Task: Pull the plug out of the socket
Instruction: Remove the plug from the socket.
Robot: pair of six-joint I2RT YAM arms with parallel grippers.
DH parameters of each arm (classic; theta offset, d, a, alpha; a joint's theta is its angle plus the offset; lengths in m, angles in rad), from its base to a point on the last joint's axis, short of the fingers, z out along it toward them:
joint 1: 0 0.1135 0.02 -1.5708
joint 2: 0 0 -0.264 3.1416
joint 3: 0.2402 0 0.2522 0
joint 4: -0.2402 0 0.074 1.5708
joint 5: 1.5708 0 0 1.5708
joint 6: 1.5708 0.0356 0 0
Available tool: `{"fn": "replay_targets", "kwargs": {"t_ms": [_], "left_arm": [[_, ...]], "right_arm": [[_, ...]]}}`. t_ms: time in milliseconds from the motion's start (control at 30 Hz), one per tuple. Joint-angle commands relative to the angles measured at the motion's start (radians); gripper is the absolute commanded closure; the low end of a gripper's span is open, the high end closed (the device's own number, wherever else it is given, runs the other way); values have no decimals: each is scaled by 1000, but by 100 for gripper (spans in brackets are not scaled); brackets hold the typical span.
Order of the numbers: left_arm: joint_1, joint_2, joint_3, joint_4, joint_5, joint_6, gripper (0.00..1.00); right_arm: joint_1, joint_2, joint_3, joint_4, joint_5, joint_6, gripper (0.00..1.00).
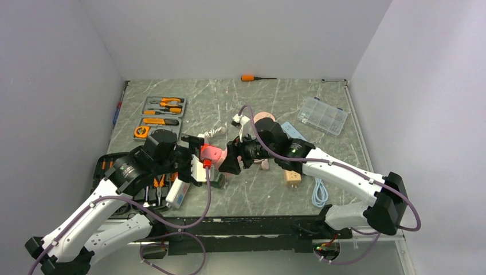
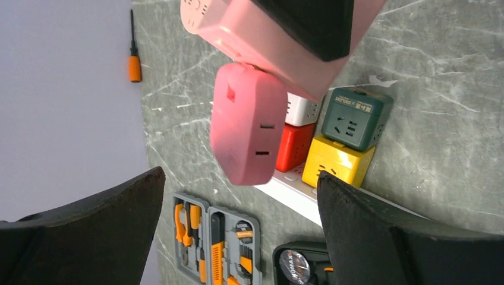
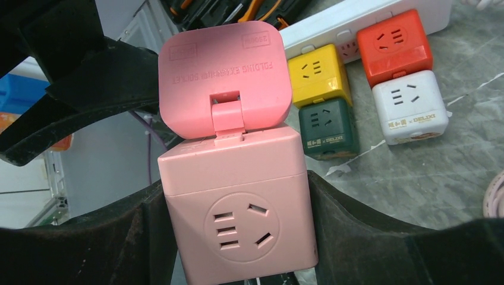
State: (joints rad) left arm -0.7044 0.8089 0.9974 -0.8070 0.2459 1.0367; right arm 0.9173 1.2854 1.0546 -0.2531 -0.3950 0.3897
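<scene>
Right hand (image 3: 235,191): is clenching the pink plug (image 3: 238,234) by two opposite side faces, one black finger pressing in from each side.
Pink plug: is hanging above the desk (image 3: 451,172), lifted clear of the socket (image 3: 356,24) and not touching it. Its hinged flap (image 3: 223,77) is standing open (the raised lettering on it is reading upside down in the right wrist view).
Socket: is lying on the desk just left of the coloured cubes. From the top camera it is showing as a white bar (image 1: 177,193) below the left arm's wrist.
Cubes: the yellow cube (image 3: 315,74) and red cube (image 3: 395,44) are sitting against the socket. The green cube (image 3: 327,127) and white cube (image 3: 410,107) are touching them on the side away from it. Whether any of them is plugged in cannot be told.
Left hand (image 2: 238,178): is hanging released, its fingers (image 2: 107,225) spread wide and holding nothing. The pink flap is showing in the gap ahead of them, apart from both.
Far side of the desk: a grey tool tray (image 1: 163,107), an orange screwdriver (image 1: 247,77) and a clear compartment box (image 1: 324,114) are lying well apart from the hands.
</scene>
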Motion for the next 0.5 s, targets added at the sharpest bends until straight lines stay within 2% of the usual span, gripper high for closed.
{"fn": "replay_targets", "kwargs": {"t_ms": [0, 233, 367, 467], "left_arm": [[-15, -16, 46, -12, 39, 43, 1], [-16, -15, 33, -13, 54, 58, 2], [-16, -9, 102, -32, 106, 5, 21], [-16, 6, 139, -58, 140, -8, 26]], "right_arm": [[-2, 6, 57, 50, -61, 19, 100], [-3, 26, 73, 54, -94, 25, 100], [-3, 31, 101, 39, -98, 24, 100], [-3, 34, 107, 51, -104, 30, 100]]}}
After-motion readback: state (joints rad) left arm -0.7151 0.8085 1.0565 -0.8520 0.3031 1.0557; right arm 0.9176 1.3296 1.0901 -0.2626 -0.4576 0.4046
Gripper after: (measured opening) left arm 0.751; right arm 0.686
